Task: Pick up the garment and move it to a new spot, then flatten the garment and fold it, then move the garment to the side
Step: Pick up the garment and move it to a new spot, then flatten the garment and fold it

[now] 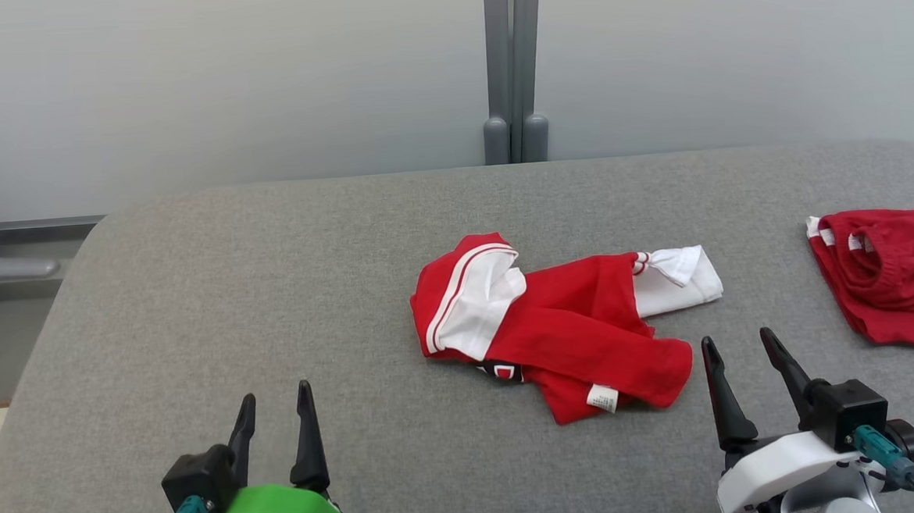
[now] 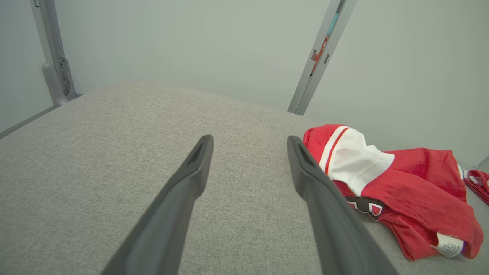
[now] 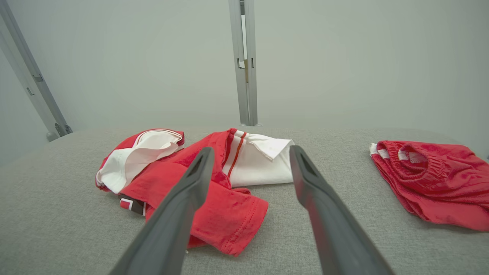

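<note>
- Our left gripper point(image 1: 276, 391) sits at the lower left of the head view, its two dark fingers parted with nothing between them. It stands over bare surface, well apart from the clothing.
- Our right gripper point(image 1: 737, 337) sits at the lower right, fingers likewise spread and empty, the tips near the lower right hem of the crumpled garment but not touching it.
- The pale wall point(image 1: 182, 83) runs across the whole background behind the work surface.
- The table point(image 1: 269, 258) is covered in grey woven fabric and has a rounded far left corner.
- The garment point(image 1: 578, 320), red with white parts and red-and-white striped trim, lies bunched and unfolded near the middle of the table. We see a white panel turned up at its left end and a white sleeve-like part sticking out at its far right.
- A second red piece of clothing point(image 1: 888, 273) lies in a flatter heap at the right edge of the table, apart from the first.
- A grey upright post point(image 1: 513, 66) stands behind the far edge of the table, roughly in line with the garment.
- A small white label point(image 1: 603, 398) shows at the near hem of the garment; we cannot read its print.
</note>
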{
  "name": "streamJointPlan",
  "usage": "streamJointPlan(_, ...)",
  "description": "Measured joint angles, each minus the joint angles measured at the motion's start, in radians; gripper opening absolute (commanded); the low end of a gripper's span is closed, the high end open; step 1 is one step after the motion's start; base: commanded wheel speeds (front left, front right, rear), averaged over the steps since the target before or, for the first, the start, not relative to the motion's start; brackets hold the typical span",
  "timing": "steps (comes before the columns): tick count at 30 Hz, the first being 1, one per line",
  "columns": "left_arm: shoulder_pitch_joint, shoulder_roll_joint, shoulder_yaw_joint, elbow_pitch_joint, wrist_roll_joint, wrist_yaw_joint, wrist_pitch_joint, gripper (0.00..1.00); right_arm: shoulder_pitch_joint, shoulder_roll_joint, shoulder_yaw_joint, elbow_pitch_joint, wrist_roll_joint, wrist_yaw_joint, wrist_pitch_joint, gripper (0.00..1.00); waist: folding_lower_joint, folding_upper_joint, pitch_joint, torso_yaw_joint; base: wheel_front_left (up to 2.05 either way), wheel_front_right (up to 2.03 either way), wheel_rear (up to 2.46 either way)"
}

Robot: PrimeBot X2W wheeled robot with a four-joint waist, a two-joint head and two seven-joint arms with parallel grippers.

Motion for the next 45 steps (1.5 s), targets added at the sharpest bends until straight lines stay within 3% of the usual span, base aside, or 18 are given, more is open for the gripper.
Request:
streamJointPlan(8, 0.056, -0.006, -0.014, -0.061, 0.054, 0.016, 0.000, 1.00, 0.027, 0.000, 0.001, 0.005, 0.017, 0.000, -0.002, 1.00, 0.0000, 0.0000, -0.007, 0.009, 0.00, 0.00, 0.00)
streamJointPlan(30, 0.036, -0.006, -0.053, -0.060, 0.067, 0.025, 0.013, 1.00, 0.017, 0.000, 0.003, 0.011, 0.013, 0.000, -0.005, 1.00, 0.0000, 0.0000, 0.017, -0.001, 0.00, 0.00, 0.00)
streamJointPlan(38, -0.106, -0.008, -0.166, -0.021, 0.097, -0.030, 0.101, 1.00, -0.016, 0.000, 0.023, 0.006, 0.009, 0.000, 0.002, 1.00, 0.0001, 0.0000, 0.048, -0.059, 0.00, 0.00, 0.00)
streamJointPlan(45, -0.258, -0.012, -0.259, 0.116, 0.089, -0.065, 0.175, 1.00, -0.055, 0.000, 0.035, 0.003, 0.007, 0.000, 0.004, 1.00, 0.0001, 0.0000, 0.096, -0.150, 0.00, 0.00, 0.00)
